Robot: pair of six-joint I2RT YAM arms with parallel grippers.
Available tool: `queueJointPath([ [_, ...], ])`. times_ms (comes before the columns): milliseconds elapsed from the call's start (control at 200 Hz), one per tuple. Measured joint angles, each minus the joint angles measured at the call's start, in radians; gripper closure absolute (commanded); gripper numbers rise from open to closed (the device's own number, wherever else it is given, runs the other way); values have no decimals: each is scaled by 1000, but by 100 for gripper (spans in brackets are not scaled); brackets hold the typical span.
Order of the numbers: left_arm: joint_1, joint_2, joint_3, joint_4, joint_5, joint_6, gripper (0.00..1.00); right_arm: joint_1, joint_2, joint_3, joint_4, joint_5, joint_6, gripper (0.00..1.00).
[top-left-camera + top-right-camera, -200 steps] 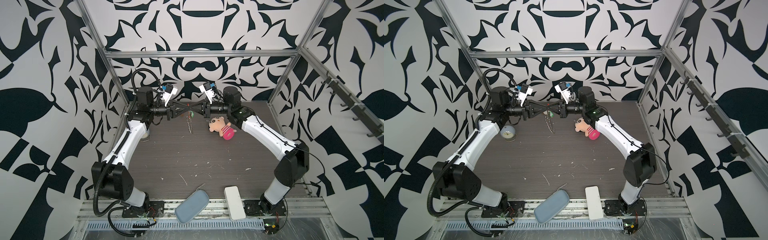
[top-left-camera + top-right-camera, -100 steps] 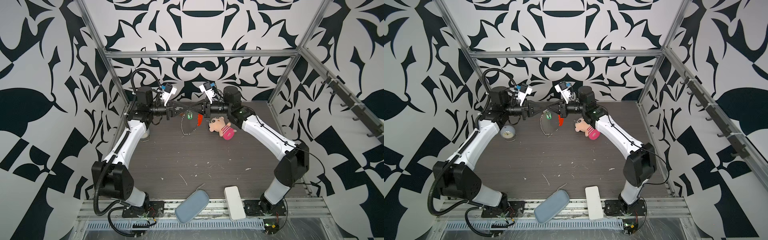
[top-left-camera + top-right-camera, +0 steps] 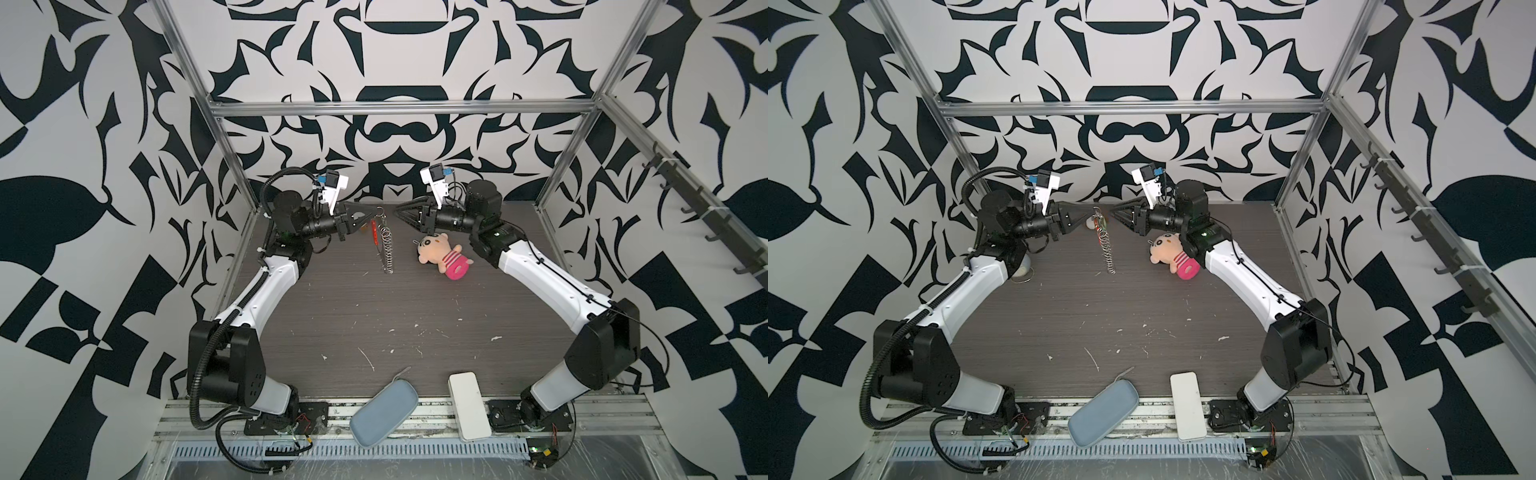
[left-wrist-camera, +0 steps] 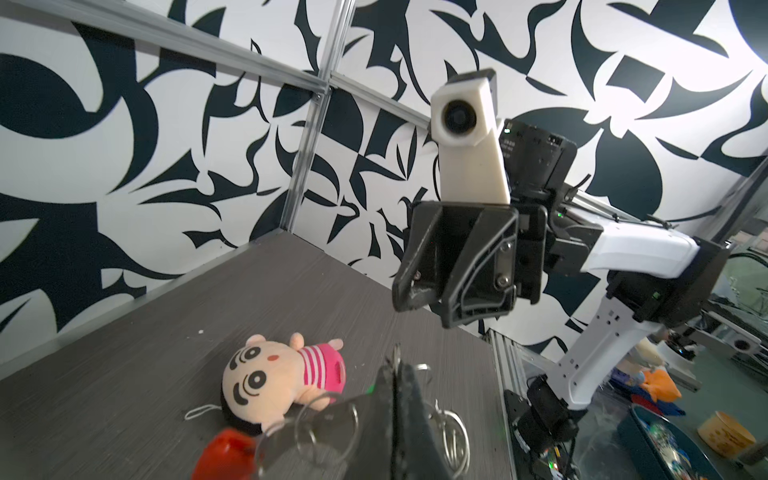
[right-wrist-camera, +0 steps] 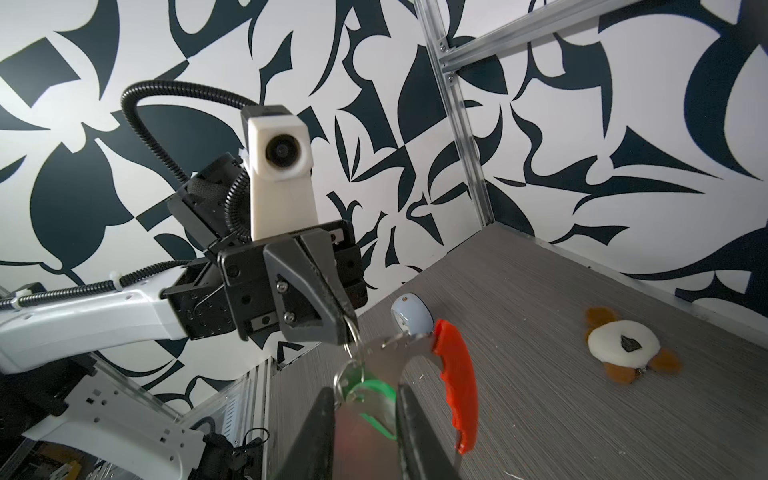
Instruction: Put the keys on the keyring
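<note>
left claw (image 3: pixel 370 216) clamped shut on a small silver ring at the top of the keyring (image 3: pixel 386 246). the keyring hangs free from it, above the back of the counter (image 3: pixel 374 324), with the red plastic segment and the chain of metal rings dangling down. lowest rings hang well above the counter.

right claw (image 3: pixel 398 209) is just beside the keyring, not touching it in both top views. its jaws stand a little apart and hold nothing.

green key (image 5: pixel 368 385) hangs right under the left claw's tips, against the silver part of the keyring. it looks already strung on by its own small ring, but the blur leaves that unsure.

handling, as a judgement:
- key is tiny and light, hard plastic with a metal end, so it will likely twist or slip in a loose pinch. take it across the flat green body, not the ring.
- keyring is light but floppy. the chain will swing, and the rings are thin, slick metal.
- best hold is the rigid red segment or the stiff silver frame next to it. one pinched ring lets the rest swivel.

plush doll (image 3: pixel 440 257) lies on the counter under the right claw, apart from the keyring.
</note>
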Motion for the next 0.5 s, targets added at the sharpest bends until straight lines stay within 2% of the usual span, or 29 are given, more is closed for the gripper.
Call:
queueJointPath([
  [255, -19, -6, -17, 168, -79, -94, 100, 0, 82, 23, 133, -76, 109, 67],
  [500, -23, 0, -31, 310, -99, -196, 100, 7, 149, 50, 269, -127, 235, 67],
])
